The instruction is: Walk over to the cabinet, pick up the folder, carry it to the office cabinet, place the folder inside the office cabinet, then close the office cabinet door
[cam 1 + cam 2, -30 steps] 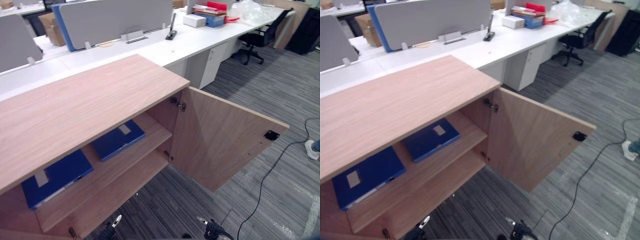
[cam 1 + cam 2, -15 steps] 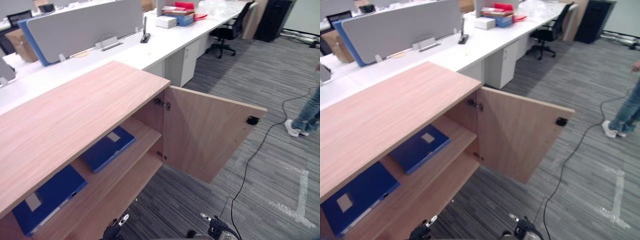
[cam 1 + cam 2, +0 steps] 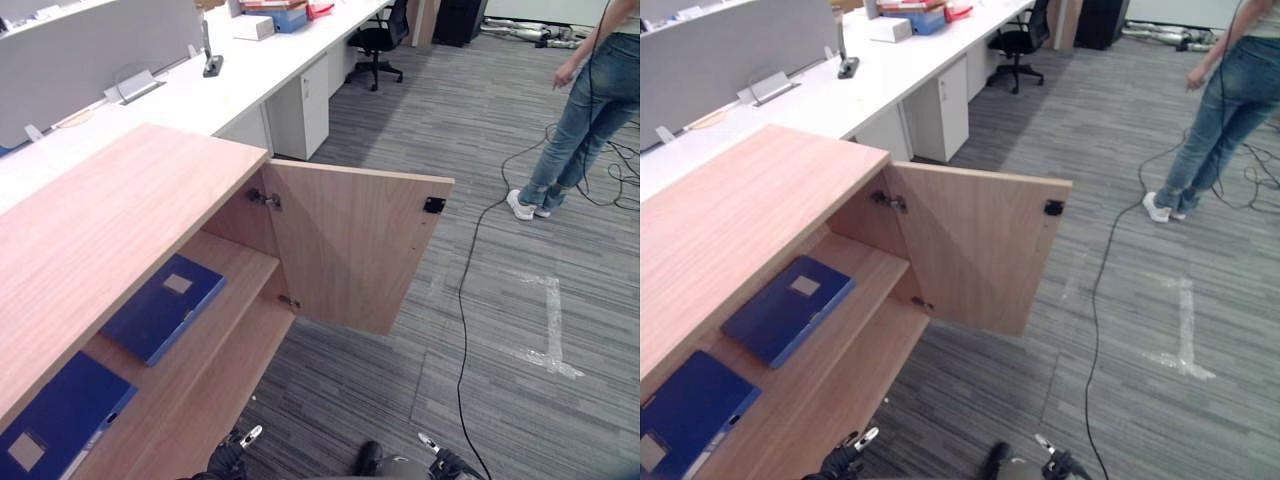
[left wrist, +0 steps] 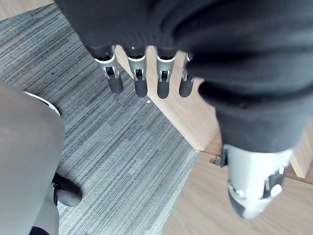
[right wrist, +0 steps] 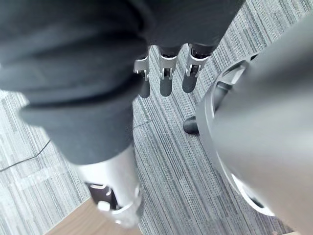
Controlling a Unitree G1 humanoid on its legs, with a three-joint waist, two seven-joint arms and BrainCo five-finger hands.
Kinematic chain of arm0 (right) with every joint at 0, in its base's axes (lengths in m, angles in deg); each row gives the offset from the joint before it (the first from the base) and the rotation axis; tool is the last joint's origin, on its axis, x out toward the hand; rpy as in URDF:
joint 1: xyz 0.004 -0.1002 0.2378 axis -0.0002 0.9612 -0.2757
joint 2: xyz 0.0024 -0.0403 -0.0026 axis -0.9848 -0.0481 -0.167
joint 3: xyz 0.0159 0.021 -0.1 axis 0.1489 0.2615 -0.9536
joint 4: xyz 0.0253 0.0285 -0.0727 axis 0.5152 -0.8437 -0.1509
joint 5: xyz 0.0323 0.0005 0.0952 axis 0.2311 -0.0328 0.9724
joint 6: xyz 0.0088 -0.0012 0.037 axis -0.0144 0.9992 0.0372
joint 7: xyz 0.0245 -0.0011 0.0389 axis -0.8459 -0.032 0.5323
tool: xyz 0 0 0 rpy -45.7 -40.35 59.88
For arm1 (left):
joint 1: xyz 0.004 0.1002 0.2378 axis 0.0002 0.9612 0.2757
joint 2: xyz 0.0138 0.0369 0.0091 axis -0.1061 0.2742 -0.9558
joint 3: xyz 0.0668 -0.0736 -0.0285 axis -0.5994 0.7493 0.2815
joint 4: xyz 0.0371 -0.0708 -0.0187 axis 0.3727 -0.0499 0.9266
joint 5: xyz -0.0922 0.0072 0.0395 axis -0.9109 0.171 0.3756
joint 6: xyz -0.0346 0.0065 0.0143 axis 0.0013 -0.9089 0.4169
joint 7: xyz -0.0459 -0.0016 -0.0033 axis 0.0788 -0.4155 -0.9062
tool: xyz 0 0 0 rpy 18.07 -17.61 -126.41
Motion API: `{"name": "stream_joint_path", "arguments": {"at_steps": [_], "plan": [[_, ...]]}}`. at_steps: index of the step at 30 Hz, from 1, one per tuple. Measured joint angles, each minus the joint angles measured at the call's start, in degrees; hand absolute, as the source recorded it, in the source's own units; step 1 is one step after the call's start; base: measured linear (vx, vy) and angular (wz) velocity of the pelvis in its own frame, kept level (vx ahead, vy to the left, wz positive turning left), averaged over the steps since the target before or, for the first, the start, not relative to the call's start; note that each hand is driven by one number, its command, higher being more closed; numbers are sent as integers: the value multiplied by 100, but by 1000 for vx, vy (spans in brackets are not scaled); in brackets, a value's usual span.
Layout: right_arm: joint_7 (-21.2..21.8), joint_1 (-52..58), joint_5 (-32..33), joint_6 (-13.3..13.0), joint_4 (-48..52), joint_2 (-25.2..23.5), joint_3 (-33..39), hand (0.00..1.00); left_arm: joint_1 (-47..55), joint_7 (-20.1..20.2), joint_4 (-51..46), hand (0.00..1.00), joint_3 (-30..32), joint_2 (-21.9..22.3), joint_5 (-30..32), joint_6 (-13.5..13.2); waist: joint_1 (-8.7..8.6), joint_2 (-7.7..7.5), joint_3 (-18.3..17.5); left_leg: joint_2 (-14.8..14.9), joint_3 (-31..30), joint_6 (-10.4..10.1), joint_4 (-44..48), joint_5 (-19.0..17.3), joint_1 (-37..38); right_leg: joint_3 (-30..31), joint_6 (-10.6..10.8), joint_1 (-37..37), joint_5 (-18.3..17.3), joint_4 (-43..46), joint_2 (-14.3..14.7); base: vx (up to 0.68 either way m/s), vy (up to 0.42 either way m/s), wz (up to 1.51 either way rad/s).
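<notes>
So the cabinet (image 3: 120,210) is sitting there with its door (image 3: 350,250) swung wide open, hinged at the right end of the opening and sticking out over the carpet (image 3: 350,390). On the upper shelf (image 3: 240,270) inside lies a blue folder (image 3: 165,305), flat, with a small pale label on its cover. The other folder (image 3: 55,420) (same blue, same kind of label) lies flat further left on that shelf, a gap of bare wood between the two. Neither hand is anywhere on them.

The left hand (image 4: 139,81) hangs down with its fingers straight and slightly apart, thumb off to one side, nothing in it. Past the fingertips there's carpet and a light wood edge of the cabinet. The right hand (image 5: 165,81) is the same story: fingers straight and loose, empty, with carpet below.

Behind the cabinet runs a long white tabletop (image 3: 240,75) with a grey divider panel and some boxes at the far end, plus a black chair (image 3: 378,40) pulled up to it. A person (image 3: 590,110) in jeans and white shoes stands well off to the right, and there's pale tape (image 3: 550,320) stuck on the carpet between them and the door.
</notes>
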Motion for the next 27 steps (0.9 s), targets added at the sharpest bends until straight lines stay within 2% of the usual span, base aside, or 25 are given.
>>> {"name": "stream_joint_path", "arguments": {"at_steps": [2,5,6,7,9,11,12,14,15,16,18,20,22,27], "plan": [[-29,-91,20,-12,360,-44,-721,0,2,-39,-38,0,-11,-28,-22,0,21,-12,11,95,106,30,-112,-103,-58,-33,-3,-13,0,-201,160,-14,-30,-49],[-66,-309,273,-56,1049,-15,-1173,0,16,-59,-123,0,-112,-72,-30,-7,17,6,34,122,192,11,-113,-130,-113,0,-65,-143,43,-217,243,77,-1,-41],[-71,-435,346,-77,1255,48,-1261,0,17,-61,-126,0,-141,-105,-31,-8,10,20,18,135,216,-78,-96,-86,-101,48,-120,-165,84,-206,280,201,-7,-28],[-103,-683,475,-128,1503,171,-1375,0,26,-66,-137,0,-140,-142,-64,-11,14,-20,7,114,209,-104,-36,-64,-104,124,-244,-237,219,-155,278,207,-9,-24],[-132,-1240,590,-265,1735,462,-1461,0,44,-80,-174,0,-143,-161,-126,-11,35,-14,9,81,210,-91,303,-47,-275,268,-336,-278,303,-153,277,243,6,-41],[-231,-1881,697,-430,1786,745,-1471,0,80,-121,-225,0,-148,-165,-176,-23,94,-27,19,-25,7,-28,622,-160,-508,424,-354,-265,325,-183,176,144,41,-36],[-291,-2311,791,-499,1756,924,-1471,0,157,-147,-318,0,-153,-167,-200,-60,86,-59,46,-91,-112,-86,571,-246,-606,435,-350,-225,327,-171,74,62,43,-8],[-359,-3199,1133,-641,1410,1376,-1468,0,233,-172,-497,0,-251,-176,-280,-152,112,-52,139,-139,-265,-131,262,-167,-905,378,-313,-110,332,-156,-137,38,84,18],[-364,-3306,1147,-651,1347,1431,-1469,0,237,-173,-513,0,-257,-177,-283,-159,118,-38,157,-122,-274,-144,193,-114,-928,358,-302,-95,337,-154,-149,-7,105,18],[-394,-3699,1289,-684,1148,1617,-1485,0,283,-181,-568,0,-296,-191,-341,-181,186,46,180,-25,-255,-102,76,571,-1070,346,-187,-84,327,-142,-144,1,117,10],[-411,-4148,1480,-738,927,1794,-1489,0,302,-200,-565,0,-368,-261,-448,-193,281,1,250,-133,-324,-49,59,609,-1121,308,-82,-120,349,-166,-249,29,188,20],[-447,-4873,1604,-743,557,2016,-1479,0,358,-240,-575,0,-398,-261,-473,-200,393,33,346,-287,-410,-14,17,700,-1309,255,29,-275,426,-207,-376,9,138,27],[-466,-5255,1775,-783,243,2113,-1475,0,400,-284,-562,0,-447,-302,-473,-192,404,44,447,-350,-532,-2,13,744,-1416,173,115,-276,511,-349,-431,-6,84,28],[-643,-5851,1530,-627,-39,2206,-1945,0,404,-330,-577,0,-496,-320,-703,-192,472,69,608,-364,-600,26,61,764,-1522,147,108,-260,630,-533,-415,-37,33,3]]}}
